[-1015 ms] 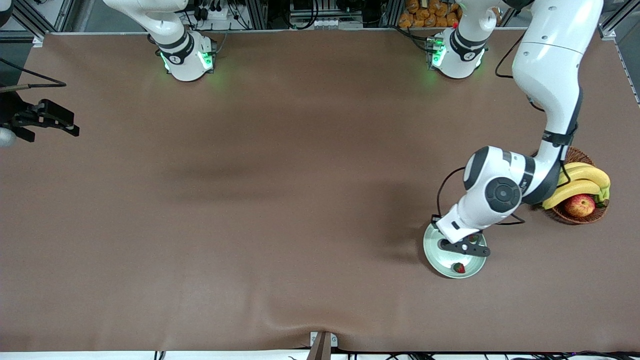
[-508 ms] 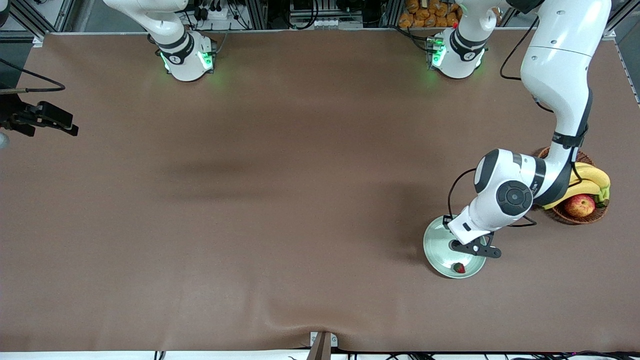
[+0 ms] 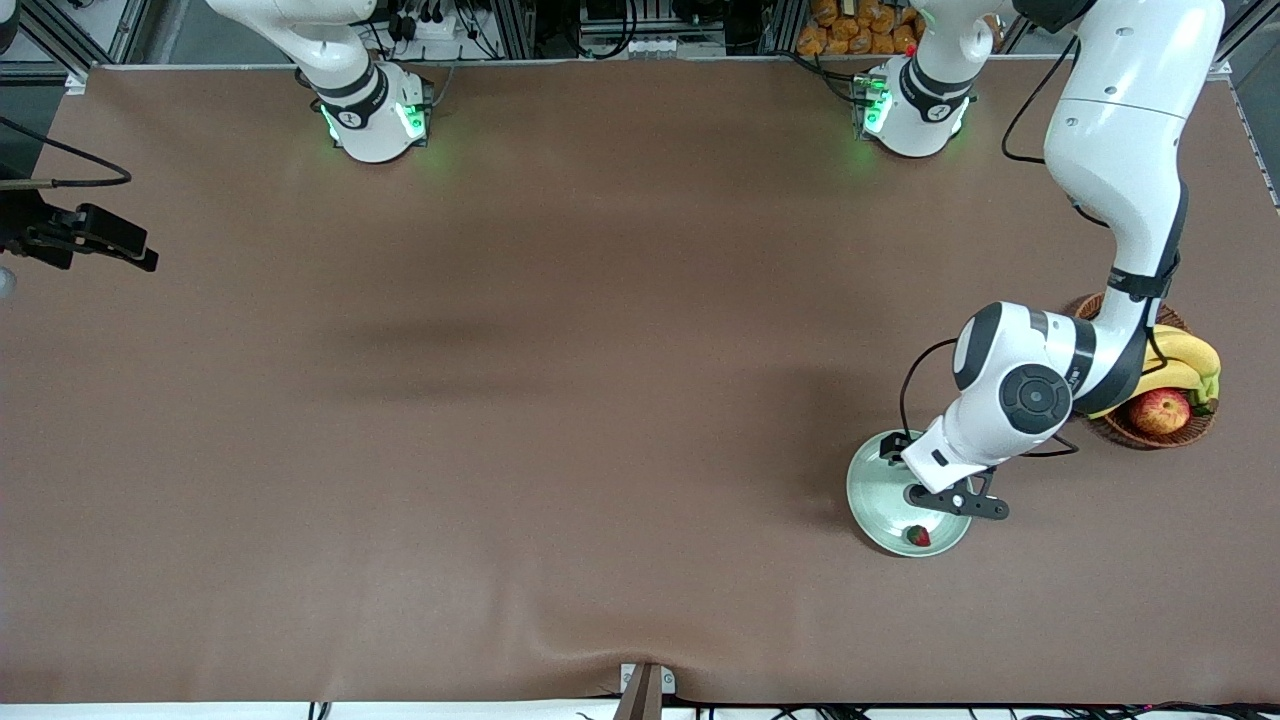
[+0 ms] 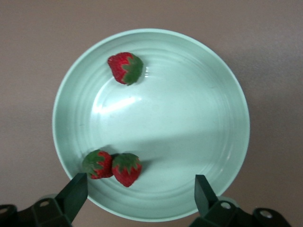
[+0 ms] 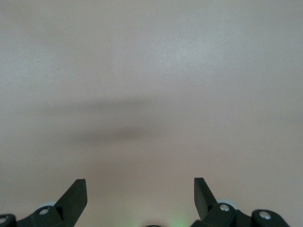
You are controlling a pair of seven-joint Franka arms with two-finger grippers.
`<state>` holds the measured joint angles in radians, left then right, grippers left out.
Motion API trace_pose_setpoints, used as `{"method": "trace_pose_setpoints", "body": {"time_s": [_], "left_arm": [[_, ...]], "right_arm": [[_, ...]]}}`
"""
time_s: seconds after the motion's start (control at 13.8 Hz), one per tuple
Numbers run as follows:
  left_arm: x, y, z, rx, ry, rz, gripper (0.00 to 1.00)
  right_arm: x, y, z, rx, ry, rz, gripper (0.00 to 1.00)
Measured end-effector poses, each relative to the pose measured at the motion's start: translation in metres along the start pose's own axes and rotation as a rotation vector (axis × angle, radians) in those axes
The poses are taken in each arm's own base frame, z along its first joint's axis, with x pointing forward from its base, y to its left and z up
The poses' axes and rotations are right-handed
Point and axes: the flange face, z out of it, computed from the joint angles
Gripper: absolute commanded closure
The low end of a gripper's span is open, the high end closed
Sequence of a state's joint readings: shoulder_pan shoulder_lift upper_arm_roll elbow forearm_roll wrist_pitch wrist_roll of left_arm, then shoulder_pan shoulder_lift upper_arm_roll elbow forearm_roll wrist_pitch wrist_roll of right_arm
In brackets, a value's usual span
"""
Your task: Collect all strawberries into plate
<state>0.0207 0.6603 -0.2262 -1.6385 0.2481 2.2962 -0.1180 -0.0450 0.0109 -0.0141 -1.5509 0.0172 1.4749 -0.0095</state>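
The plate (image 3: 868, 492) sits on the brown table (image 3: 560, 400) toward the left arm's end, nearer the front camera than the basket (image 3: 1150, 432) of fruit. In the left wrist view the plate (image 4: 199, 94) holds all three strawberries: one strawberry (image 4: 125, 67) lies alone close to the rim, and a pair (image 4: 113, 167) lies touching each other at another part of the rim, well apart from the first. From the front only one strawberry (image 3: 918, 536) shows, at the plate's near edge; the other two are hidden under the left arm.

The left gripper (image 3: 958, 500) hangs over the plate, above the side toward the basket. Its fingers (image 4: 75, 191) stand wide apart and hold nothing; the pair of berries lies below, between them but closer to one finger.

The basket stands just beside the left arm's elbow and carries bananas (image 3: 1180, 362) and an apple (image 3: 1160, 411).

The right gripper (image 3: 100, 238) waits at the right arm's end of the table, at the edge of the front view. Its fingers (image 5: 73, 196) are spread wide and empty, with only bare table (image 5: 151, 94) under them.
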Motion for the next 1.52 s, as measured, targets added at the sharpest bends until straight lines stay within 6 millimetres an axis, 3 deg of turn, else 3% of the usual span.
{"method": "trace_pose_setpoints", "body": {"time_s": [0.22, 0.65, 0.94, 1.09, 1.31, 1.52], "left_arm": [[0.004, -0.018, -0.011, 0.004, 0.022, -0.025, 0.0], [0.01, -0.031, -0.05, 0.018, 0.082, -0.053, 0.0], [0.012, -0.058, -0.073, 0.029, 0.116, -0.09, 0.0], [0.011, -0.063, -0.086, 0.035, 0.123, -0.094, 0.0], [0.006, -0.06, -0.117, 0.051, 0.107, -0.091, 0.0], [-0.007, -0.06, -0.163, 0.079, 0.078, -0.097, 0.0]], "right_arm": [[0.0, 0.0, 0.0, 0.0, 0.0, 0.0, 0.0], [0.0, -0.001, -0.001, 0.0, 0.003, -0.002, 0.0], [0.0, -0.001, -0.001, -0.001, 0.004, -0.002, 0.0], [0.0, -0.001, -0.001, -0.001, 0.003, -0.002, 0.0], [0.0, -0.001, -0.001, -0.001, 0.002, -0.005, 0.0], [0.0, -0.002, -0.001, -0.002, 0.001, -0.014, 0.0]]}}
